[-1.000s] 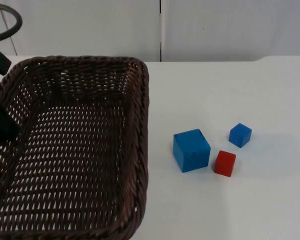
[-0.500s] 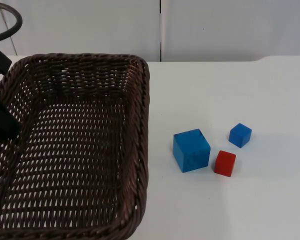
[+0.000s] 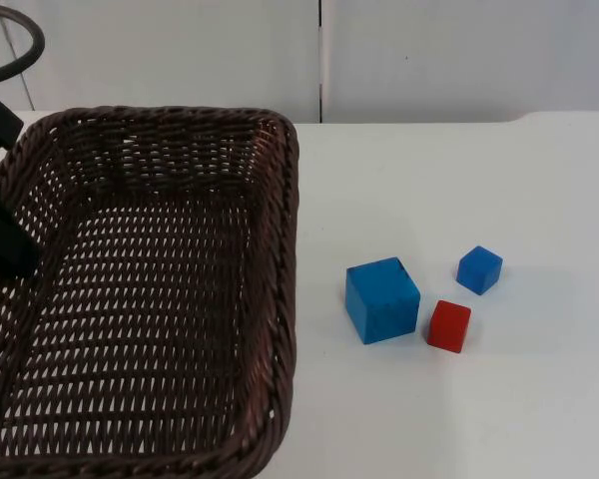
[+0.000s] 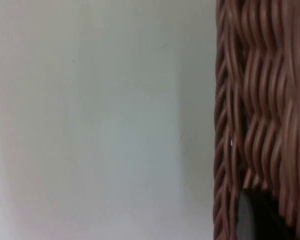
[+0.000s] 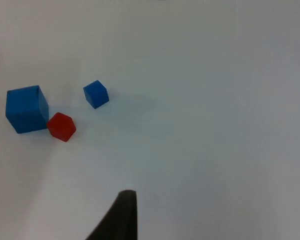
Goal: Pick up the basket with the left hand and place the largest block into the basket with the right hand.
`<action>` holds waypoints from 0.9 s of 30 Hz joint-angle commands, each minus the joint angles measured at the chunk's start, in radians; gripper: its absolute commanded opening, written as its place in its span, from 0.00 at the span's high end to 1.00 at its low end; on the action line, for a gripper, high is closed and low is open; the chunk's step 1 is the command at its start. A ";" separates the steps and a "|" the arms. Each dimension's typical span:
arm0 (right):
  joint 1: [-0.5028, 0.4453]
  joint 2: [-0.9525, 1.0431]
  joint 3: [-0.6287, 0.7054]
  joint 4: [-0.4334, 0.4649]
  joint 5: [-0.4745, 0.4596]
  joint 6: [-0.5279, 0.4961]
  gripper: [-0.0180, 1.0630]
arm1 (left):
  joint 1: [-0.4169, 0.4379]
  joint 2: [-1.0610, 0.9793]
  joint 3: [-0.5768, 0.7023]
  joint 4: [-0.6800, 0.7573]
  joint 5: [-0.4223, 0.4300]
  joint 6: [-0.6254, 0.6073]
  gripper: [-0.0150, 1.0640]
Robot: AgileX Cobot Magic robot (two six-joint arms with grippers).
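Holding the basket [image 3: 150, 289] by its left rim, the left gripper [image 3: 5, 244] stands at the wicker edge in the top view, a dark finger [image 4: 255, 217] lying against the weave in the left wrist view; whether its fingers pinch the rim I cannot tell, though the basket looms large and near the camera, which reads as lifted so its mouth is open for a drop. One basket, nothing in it. Three blocks sit on the white table [image 3: 499, 399] to the basket's right: one big blue block [image 3: 381, 299], one small blue block [image 3: 479, 269], one red block [image 3: 448, 325]. Red is just beside the big blue one, perhaps touching; the small blue lies near but apart. The big blue block is the task's thing, standing free with open sides, so fingers should fit, the red neighbour being the likely snag. The right gripper [image 5: 117, 220] waits well apart from the blocks, one black fingertip showing over bare table; the spread of its fingers cannot be told. Block step not yet begun.
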 commanded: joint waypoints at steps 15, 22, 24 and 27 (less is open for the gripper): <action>-0.006 0.498 -0.246 -0.004 -0.132 -0.001 0.01 | 0.003 -0.015 0.001 -0.033 0.017 0.008 0.99; -0.006 0.623 -0.321 -0.004 -0.138 -0.001 0.01 | 0.003 -0.015 0.001 -0.033 0.017 0.008 0.99; -0.006 0.649 -0.326 -0.004 -0.141 -0.001 0.01 | 0.003 -0.015 0.001 -0.033 0.017 0.008 0.99; -0.006 0.678 -0.326 -0.004 -0.144 -0.008 0.01 | 0.003 -0.015 0.001 -0.033 0.017 0.008 0.99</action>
